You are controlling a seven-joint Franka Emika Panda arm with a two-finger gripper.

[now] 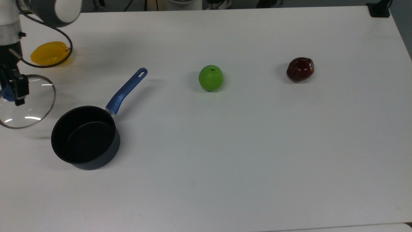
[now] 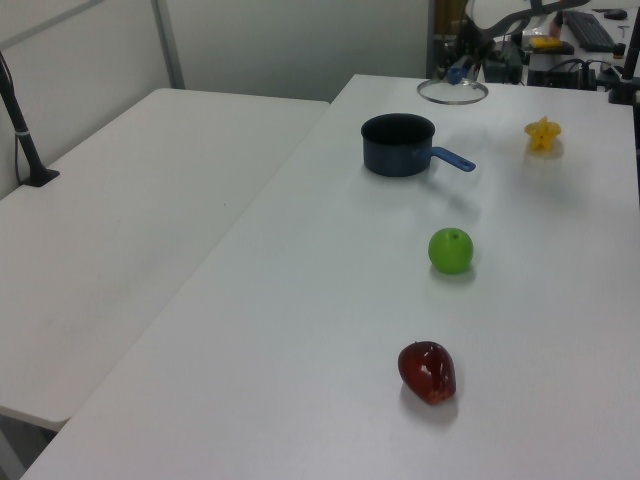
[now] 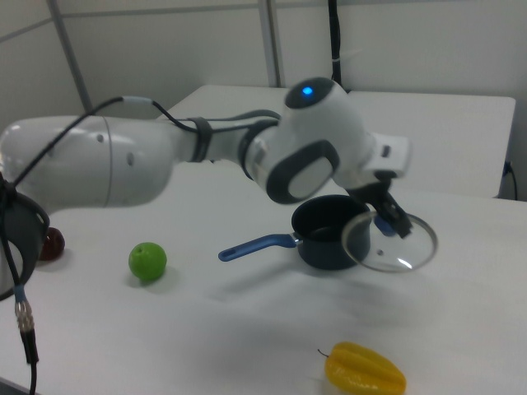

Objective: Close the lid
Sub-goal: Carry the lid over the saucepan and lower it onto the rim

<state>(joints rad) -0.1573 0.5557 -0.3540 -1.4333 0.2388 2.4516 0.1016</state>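
The lid [image 1: 27, 106] hangs in the air, clear of the table [image 1: 257, 145], its blue knob [image 1: 8, 93] clamped between the fingers of the pincer [image 1: 14, 91]. In the right view the glass disc [image 3: 389, 243] rides roughly level, just beside the saucepan [image 3: 329, 230] and about at the height of its rim, overlapping the pan's wall as that camera sees it. Holding it by the knob makes sense: it is the only graspable part, and it sits at the centre, so the disc hangs balanced instead of tipping.

In the top view the lid floats near the table's left edge, a faint shadow beneath it showing it is lifted, with the open pan [image 1: 85, 137] just to the top view's right of it. The pan's blue handle [image 1: 127, 90] points away toward the middle of the table, which leaves the approach from the lid's side free.

By my judgement the lid is picked up but not yet carried over; what remains is to centre it above the pan's mouth and lower it so the metal rim seats all round.

A yellow fruit [image 1: 50, 53] lies near the far left corner in the top view. A green apple [image 1: 210, 77] and a dark red fruit [image 1: 300, 69] rest farther along the table, well apart from the work.
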